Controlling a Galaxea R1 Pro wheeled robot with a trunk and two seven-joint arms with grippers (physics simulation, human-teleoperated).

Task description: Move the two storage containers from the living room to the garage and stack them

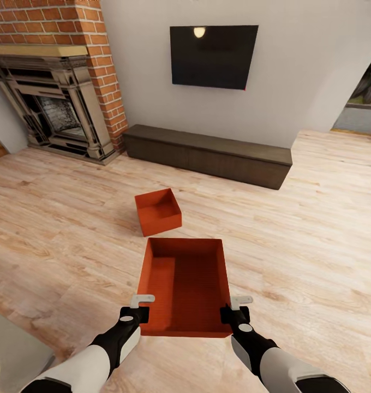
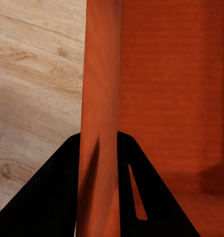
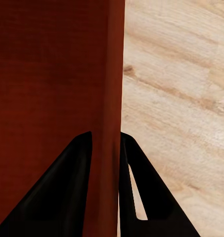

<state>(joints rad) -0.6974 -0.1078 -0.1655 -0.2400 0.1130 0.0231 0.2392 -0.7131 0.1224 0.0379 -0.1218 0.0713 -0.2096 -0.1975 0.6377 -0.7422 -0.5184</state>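
I hold one orange-red storage container in front of me above the light wood planks of the living room. My left gripper is shut on its left wall near the front corner. My right gripper is shut on its right wall at the other front corner. Black fingers straddle the wall in the left wrist view, and black fingers do the same in the right wrist view. The second storage container rests on the planks just beyond the held one.
A long dark low bench runs along the white wall under a black TV. A red brick fireplace stands at the far left. An opening shows at the far right. A pale object's edge lies at my near left.
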